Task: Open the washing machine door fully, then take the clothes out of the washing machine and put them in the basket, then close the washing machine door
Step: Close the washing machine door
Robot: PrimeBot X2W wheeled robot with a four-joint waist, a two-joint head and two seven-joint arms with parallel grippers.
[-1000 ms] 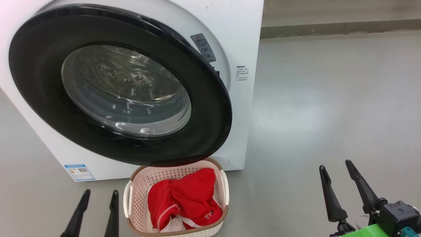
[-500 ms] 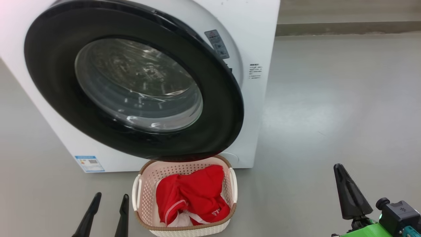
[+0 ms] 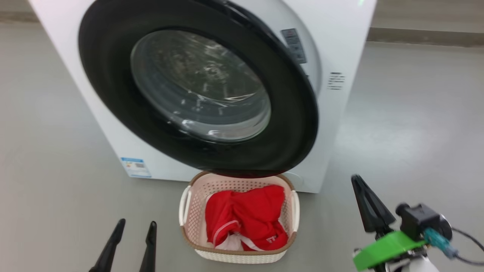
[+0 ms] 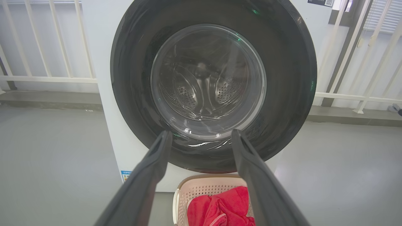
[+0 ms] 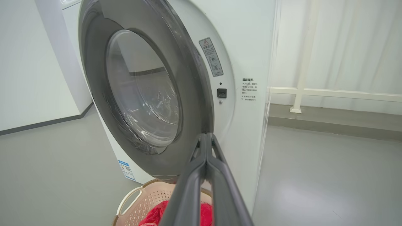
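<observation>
The white washing machine (image 3: 340, 37) stands ahead. The washing machine door (image 3: 295, 124), a black rim around clear glass, is ajar, its right edge off the front panel (image 5: 226, 72). On the floor just below it sits the cream basket (image 3: 193, 226) holding the red clothes (image 3: 245, 219). My left gripper (image 3: 137, 224) is open and empty, left of the basket; in its wrist view its fingers (image 4: 201, 135) frame the door (image 4: 289, 78) above the basket (image 4: 194, 191). My right gripper (image 3: 355, 177) is shut on nothing, right of the basket, pointing (image 5: 205, 136) at the door's right edge (image 5: 194, 78).
Grey floor (image 3: 416, 124) spreads to the right and left of the machine. A white railing (image 4: 47, 78) and a low kerb run behind it. A latch socket (image 5: 221, 93) shows on the front panel beside the door's edge.
My right gripper's fingers have closed together. The head camera has turned, so the machine and basket sit further right in the picture. The left gripper stays open.
</observation>
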